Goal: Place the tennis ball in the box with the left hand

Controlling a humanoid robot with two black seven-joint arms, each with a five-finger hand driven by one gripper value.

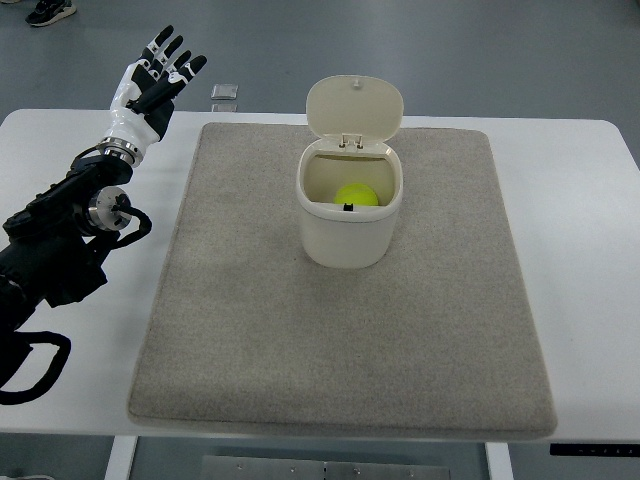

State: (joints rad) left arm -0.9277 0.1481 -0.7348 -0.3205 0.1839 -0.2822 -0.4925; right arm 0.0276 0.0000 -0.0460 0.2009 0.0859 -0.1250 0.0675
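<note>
A: While the lid stands hinged up at the back, where does the tennis ball (357, 194) sit?

B: Inside the box (348, 232), a cream bin with rounded corners. The yellow-green ball lies low in the opening, about midway across, with a small dark spot just at its front edge.

A: And the box itself?

B: It stands upright on a grey mat (340, 330), a little toward 12 o'clock from the mat's middle. The mat covers most of the white worktop (590, 200).

A: What about the left robot hand (152, 88)?

B: It is up at about 10 o'clock, beyond the mat's corner and well apart from the box. Its fingers (178, 62) are spread and straight, pointing toward 1 o'clock, and they grasp nothing. The black arm runs in from the picture's left edge, over the worktop's 9 o'clock side.

A: Anything else on the worktop?

B: A small flat grey object (225, 93) lies at the far edge, just past the mat, near the fingertips but not touching them. At the top left corner a shoe (50, 12) shows on the floor.
</note>
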